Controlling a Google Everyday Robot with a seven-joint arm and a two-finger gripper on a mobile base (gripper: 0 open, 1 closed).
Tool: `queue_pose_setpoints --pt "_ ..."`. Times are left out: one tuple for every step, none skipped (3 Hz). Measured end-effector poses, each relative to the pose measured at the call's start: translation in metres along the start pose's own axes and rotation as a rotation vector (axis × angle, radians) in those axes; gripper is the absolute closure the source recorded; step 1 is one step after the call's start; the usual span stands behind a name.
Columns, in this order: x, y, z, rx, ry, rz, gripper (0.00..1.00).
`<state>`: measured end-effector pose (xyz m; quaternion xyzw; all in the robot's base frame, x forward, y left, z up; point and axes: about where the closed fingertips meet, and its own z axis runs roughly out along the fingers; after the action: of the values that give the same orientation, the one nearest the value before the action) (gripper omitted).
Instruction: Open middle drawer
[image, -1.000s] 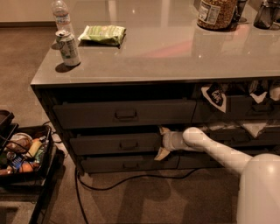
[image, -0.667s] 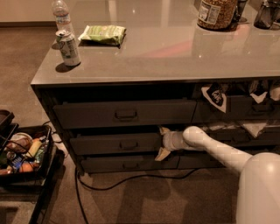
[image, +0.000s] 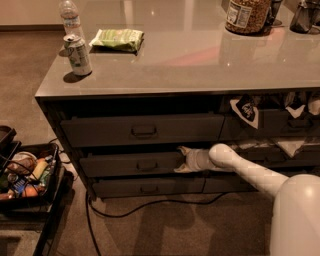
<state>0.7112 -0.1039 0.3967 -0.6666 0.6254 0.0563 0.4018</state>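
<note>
Brown carpet (image: 150, 235) fills the foreground, and a black cable (image: 150, 204) snakes across it right in front of the cabinet (image: 50, 110). Over on the left there's a black bin (image: 57, 175) stuffed with odds and ends.

The robot's white arm (image: 250, 172) comes in from the lower right and reaches over to the cabinet front. The gripper (image: 180, 160) is parked at the right end of the middle drawer (image: 132, 164), level with its front. Its fingers (image: 181, 149) look spread, one up by the top edge of the front and one down by the bottom edge. Honestly can't tell if they're touching it.

That drawer sits in the left stack, between the bottom drawer (image: 147, 186) and the top drawer (image: 142, 130), with a dark gap showing above its front. The right stack has snack bags (image: 245, 110) hanging out.

Up on the countertop (image: 200, 65), a can (image: 78, 54) stands near the front left corner. A green packet (image: 117, 39) lies just behind it, and a bottle (image: 70, 17) is further back along the left edge. A jar (image: 245, 15) stands toward the far right.
</note>
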Motion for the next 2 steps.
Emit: queue_pose_setpoints --pt "0.0000 0.0000 0.0000 0.000 0.000 0.000 0.65" --pt "0.0000 0.0000 0.0001 0.000 0.000 0.000 0.88"
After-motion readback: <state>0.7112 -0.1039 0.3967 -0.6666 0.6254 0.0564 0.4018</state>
